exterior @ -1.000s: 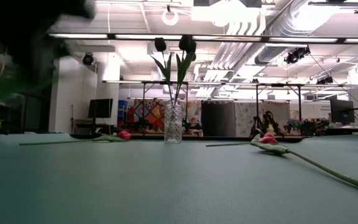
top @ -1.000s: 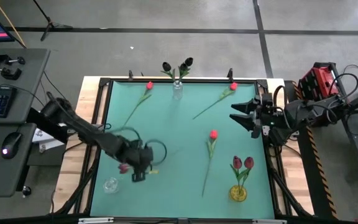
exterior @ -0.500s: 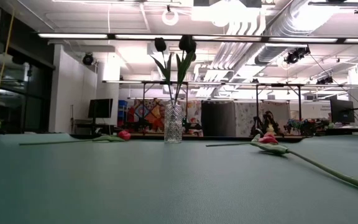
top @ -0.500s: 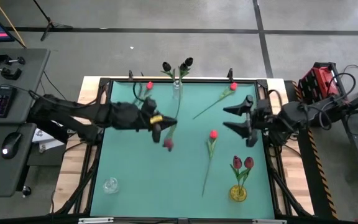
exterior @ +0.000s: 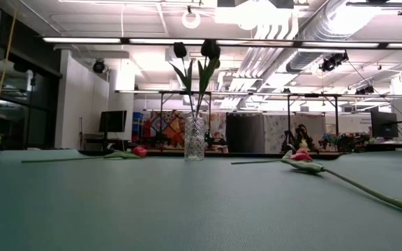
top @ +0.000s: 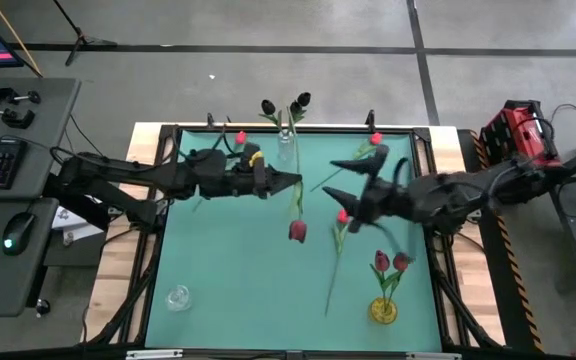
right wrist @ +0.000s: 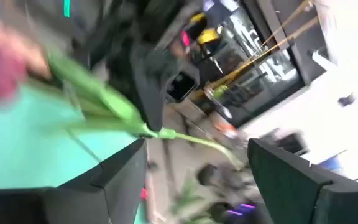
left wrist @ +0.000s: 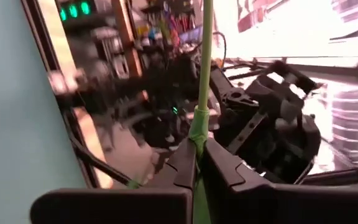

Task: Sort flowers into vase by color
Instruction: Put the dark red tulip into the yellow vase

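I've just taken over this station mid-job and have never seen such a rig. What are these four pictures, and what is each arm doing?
Two dark robot arms work over a teal table. One picture looks straight down, one looks level across the tabletop, and one comes from each wrist. The left gripper is shut on the green stem of a dark pink-maroon tulip. The right gripper is open close by and holds nothing. Three red tulips lie on the table. A clear glass vase holds black tulips, a yellow vase holds two maroon ones, and a small clear glass looks empty.
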